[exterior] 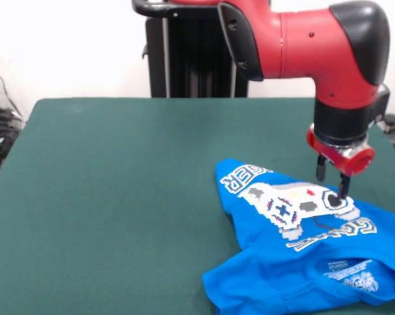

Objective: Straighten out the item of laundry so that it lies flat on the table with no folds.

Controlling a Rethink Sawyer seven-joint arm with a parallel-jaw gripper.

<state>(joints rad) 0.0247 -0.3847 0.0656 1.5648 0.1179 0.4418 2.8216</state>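
The bright blue T-shirt (276, 275) lies crumpled on the dark green table (119, 197) at the front right. Its white pixel graphic and block lettering face up. Its near part is folded over and shows a printed inside label, and its right side runs out of the picture. My gripper (332, 181) hangs from the red arm directly over the graphic's right part. Its two black fingers (321, 170) stand apart with nothing between them. The tips are at or just above the cloth.
The robot's black pedestal (191, 59) stands at the table's far edge. Cables and dark equipment (0, 131) sit off the table's left side. Bare green cloth spreads left of and behind the shirt.
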